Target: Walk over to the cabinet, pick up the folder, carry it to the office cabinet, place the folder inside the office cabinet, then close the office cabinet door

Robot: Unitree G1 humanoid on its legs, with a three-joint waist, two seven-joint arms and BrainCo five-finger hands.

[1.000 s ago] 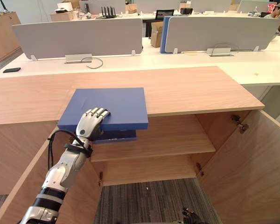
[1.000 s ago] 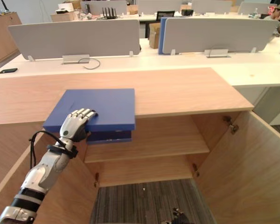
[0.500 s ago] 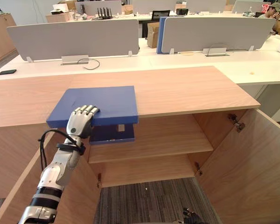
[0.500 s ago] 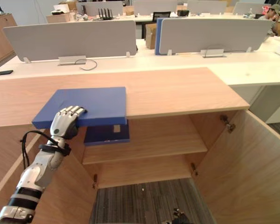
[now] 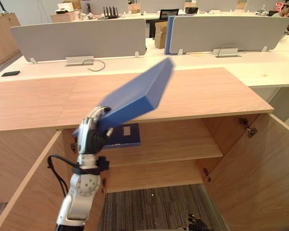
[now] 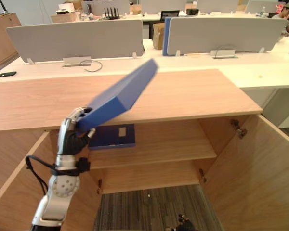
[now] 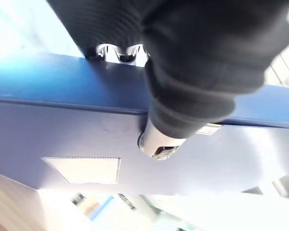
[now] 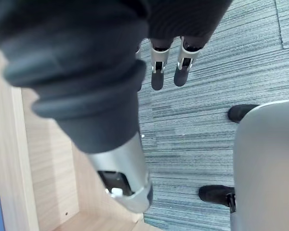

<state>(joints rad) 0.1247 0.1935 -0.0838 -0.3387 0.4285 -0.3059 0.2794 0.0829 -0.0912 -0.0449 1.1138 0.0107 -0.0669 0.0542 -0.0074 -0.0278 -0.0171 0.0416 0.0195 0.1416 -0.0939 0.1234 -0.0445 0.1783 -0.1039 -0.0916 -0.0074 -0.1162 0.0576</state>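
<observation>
The left hand [image 5: 89, 135] pinches the low corner of a blue folder [image 5: 135, 98] between curled fingers and thumb. It holds the folder steeply tilted (far end highest) over the front edge of the wooden cabinet [image 5: 207, 91]. A second blue folder [image 5: 126, 135] lies flat on the upper shelf [image 5: 178, 144]. The right door [image 5: 265, 163] stands open. The right hand [image 8: 157, 72] hangs over grey carpet [image 8: 241, 62], fingers loose and unclenched.

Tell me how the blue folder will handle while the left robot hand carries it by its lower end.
Probably stiff: the blue folder juts out flat though the left robot hand grips just its lower end. Likely apt to swing or droop, since most of it slants up beyond the grip. Its smooth cover may slip.
</observation>
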